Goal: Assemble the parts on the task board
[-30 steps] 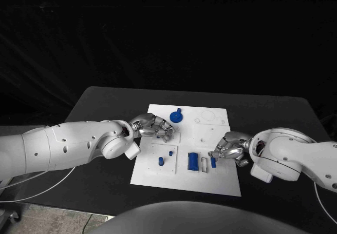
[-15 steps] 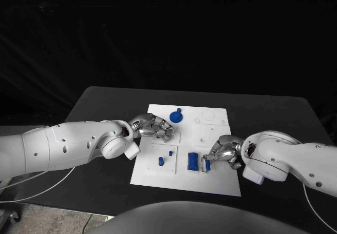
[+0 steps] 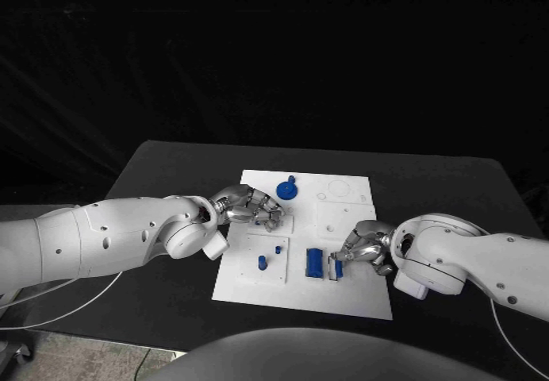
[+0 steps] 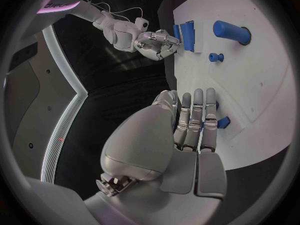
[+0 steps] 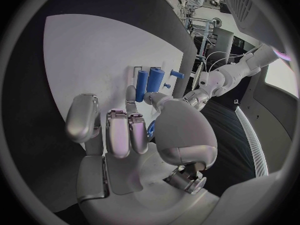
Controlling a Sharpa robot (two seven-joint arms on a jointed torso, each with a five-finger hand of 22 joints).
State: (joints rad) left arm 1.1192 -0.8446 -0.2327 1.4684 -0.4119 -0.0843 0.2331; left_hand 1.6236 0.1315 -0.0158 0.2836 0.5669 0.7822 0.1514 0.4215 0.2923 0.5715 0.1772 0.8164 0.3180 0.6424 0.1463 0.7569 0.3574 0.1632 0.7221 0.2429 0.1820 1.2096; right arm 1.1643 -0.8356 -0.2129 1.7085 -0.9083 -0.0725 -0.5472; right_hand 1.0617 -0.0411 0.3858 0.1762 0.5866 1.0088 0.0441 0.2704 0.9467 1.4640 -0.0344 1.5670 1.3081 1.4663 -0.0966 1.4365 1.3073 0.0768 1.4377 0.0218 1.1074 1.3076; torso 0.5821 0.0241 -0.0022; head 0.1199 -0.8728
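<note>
In the head view I read the task as partly done: on the task board [image 3: 300, 298] a round blue part [image 3: 286, 189] sits at the far edge, a small peg [image 3: 278, 249] and a short cylinder [image 3: 262, 263] stand on the near-left panel, and a large blue cylinder [image 3: 313, 263] lies beside a thin blue piece [image 3: 336, 268] near the right side; I judge the thin piece not yet seated. The left hand [image 3: 251, 208] hovers over the board's left part, fingers curled. The right hand [image 3: 364, 246] is at the thin piece, and against the earlier frames it has moved only slightly left. In the left wrist view, the left hand [image 4: 195, 120] hovers half open near a small blue part [image 4: 223, 122]; whether it grips, I cannot tell. In the right wrist view, the right hand [image 5: 131, 130] shows blue [image 5: 150, 129] between its curled fingers; I cannot tell if it is held.
</note>
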